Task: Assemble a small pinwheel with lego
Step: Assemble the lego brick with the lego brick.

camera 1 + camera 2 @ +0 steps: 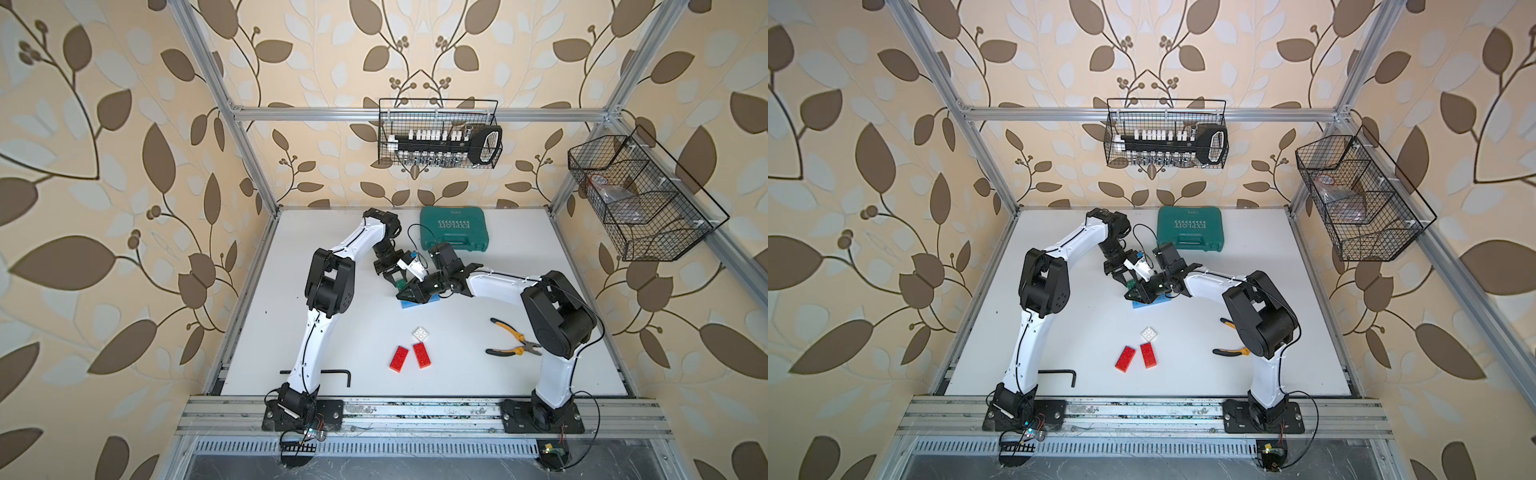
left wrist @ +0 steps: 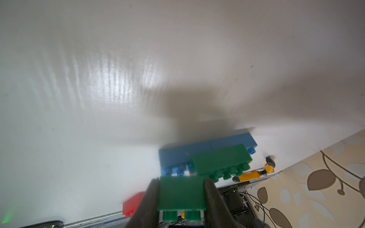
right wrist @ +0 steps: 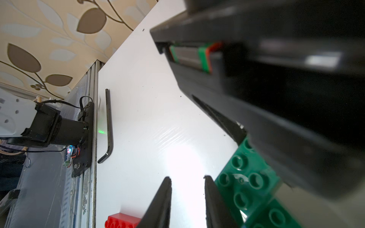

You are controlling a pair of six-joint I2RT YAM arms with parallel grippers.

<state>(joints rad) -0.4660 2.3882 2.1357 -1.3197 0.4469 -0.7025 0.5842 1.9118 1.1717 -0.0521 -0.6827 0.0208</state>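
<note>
Presently, left gripper clamped on a green brick; second green brick sits on blue bricks just ahead of its tips; right gripper slightly parted, holding nothing.

Both top views: blue bricks lay mostly hidden under right gripper. Green brick beside them showed only a sliver. In a top view, pliers, well apart from blue bricks: head was behind right arm. Right wrist view: red brick was cut by frame edge.
</note>
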